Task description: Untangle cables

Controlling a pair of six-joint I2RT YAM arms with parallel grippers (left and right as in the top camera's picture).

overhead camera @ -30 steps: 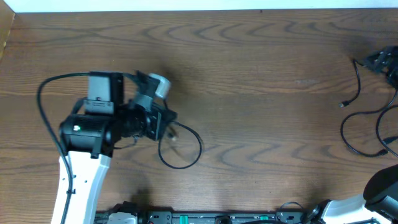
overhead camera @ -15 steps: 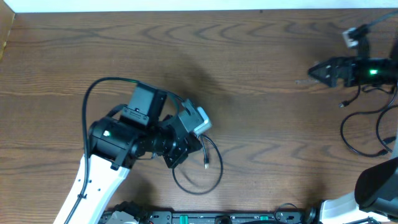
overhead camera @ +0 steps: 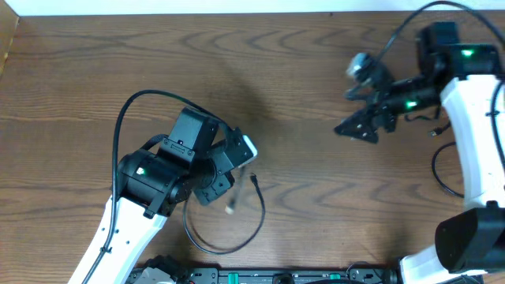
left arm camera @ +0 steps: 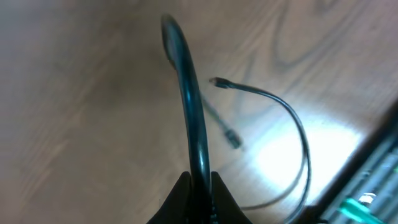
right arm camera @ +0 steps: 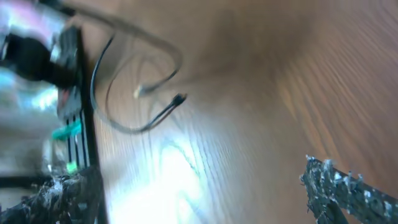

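A white strip (overhead camera: pixel 237 6) runs along the far edge of the wood-grain table (overhead camera: pixel 300 71); a black rail (overhead camera: pixel 260 276) with green parts lines the near edge.

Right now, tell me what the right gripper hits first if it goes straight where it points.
The right gripper points left across the table toward the cable end by the left arm. That cable looks first in line, though if tilted down it meets the table sooner.

The brown wood-grain table (overhead camera: pixel 300 71) carries a black cable loop (overhead camera: pixel 262 211) just beyond the left tool (left arm camera: pixel 200 185). Further cables (overhead camera: pixel 436 170) lie well behind the right tool (overhead camera: pixel 353 128).
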